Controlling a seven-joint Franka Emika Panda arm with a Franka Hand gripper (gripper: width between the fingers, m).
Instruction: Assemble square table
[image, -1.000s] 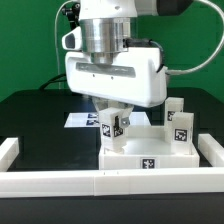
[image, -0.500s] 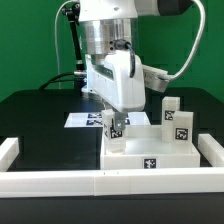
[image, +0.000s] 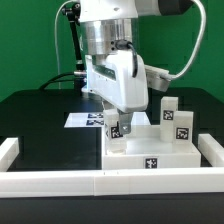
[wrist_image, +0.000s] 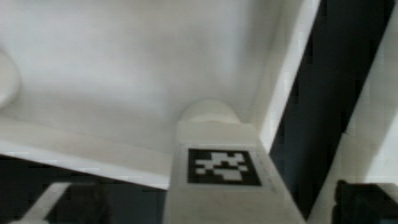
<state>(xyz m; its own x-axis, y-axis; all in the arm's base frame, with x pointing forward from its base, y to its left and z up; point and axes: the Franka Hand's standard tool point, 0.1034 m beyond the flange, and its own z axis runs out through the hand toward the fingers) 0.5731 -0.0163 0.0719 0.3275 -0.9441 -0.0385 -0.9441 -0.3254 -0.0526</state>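
The square table's white slab (image: 150, 160) lies at the front, toward the exterior view's right, with a tag on its front rim. One tagged white leg (image: 117, 131) stands upright on its near-left corner. My gripper (image: 117, 124) hangs straight down over that leg, jaws open on either side of it and not pressing it. Two more legs (image: 168, 108) (image: 181, 126) stand at the slab's right. In the wrist view the leg (wrist_image: 222, 165) rises between my dark fingers (wrist_image: 43, 205), with a gap on each side, and the slab (wrist_image: 125, 70) lies beneath.
White border rails run along the front (image: 90, 183), the exterior view's left (image: 8, 150) and its right (image: 213, 152). The marker board (image: 80, 120) lies flat on the black table behind the slab. Cables hang behind the arm.
My hand turned partway around the leg a second ago. Since then the jaws have spread apart and let go of the leg, which stays upright on the slab.
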